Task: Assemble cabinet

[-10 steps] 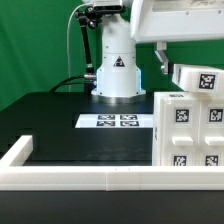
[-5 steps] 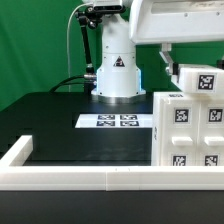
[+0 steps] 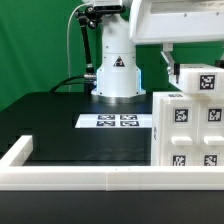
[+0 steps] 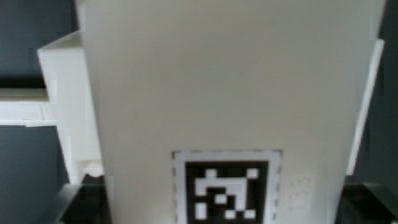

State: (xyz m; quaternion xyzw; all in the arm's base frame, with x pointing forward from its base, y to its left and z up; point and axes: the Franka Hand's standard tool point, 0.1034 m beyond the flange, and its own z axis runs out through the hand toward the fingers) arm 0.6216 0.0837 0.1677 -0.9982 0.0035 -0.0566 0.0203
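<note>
1. At the near left of the black counter, a white border frame runs along the near edge.
2. In the middle lies the marker board.
3. On the right stands the cabinet body, and a smaller tagged block is just above its top.
4. The fingers are beside this block; they grip it.

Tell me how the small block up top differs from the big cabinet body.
The small block is much smaller than the cabinet body. The block shows two tags; the body shows several. The block sits up by the body's top edge; the body stands on the table. Both are white with black-and-white tags.
</note>
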